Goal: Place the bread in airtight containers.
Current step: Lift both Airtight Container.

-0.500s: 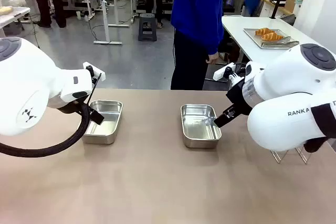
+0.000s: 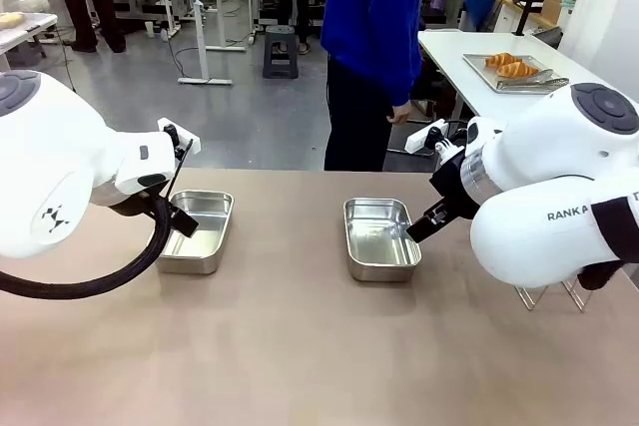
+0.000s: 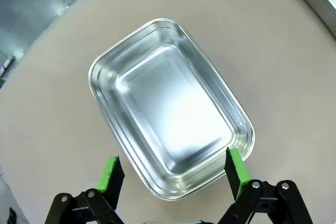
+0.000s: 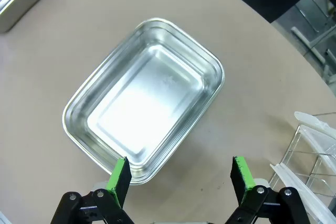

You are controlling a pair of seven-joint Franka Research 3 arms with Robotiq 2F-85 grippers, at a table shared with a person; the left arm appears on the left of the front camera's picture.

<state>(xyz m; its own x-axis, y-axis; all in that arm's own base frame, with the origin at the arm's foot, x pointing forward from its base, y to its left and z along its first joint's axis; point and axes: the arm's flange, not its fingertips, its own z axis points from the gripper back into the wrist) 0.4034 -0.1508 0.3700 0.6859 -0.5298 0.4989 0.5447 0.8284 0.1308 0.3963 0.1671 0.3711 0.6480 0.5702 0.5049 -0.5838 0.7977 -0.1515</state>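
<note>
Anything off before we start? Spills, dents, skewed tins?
Nothing stands out. The left tin and right tin sit upright, empty, no dents or spills on the table. The left gripper and right gripper hang open over them. The croissants lie on a tray on the side table.

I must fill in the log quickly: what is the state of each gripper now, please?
Left gripper: open, holding nothing, above the left tin.
Right gripper: open, holding nothing, above the right tin.
</note>
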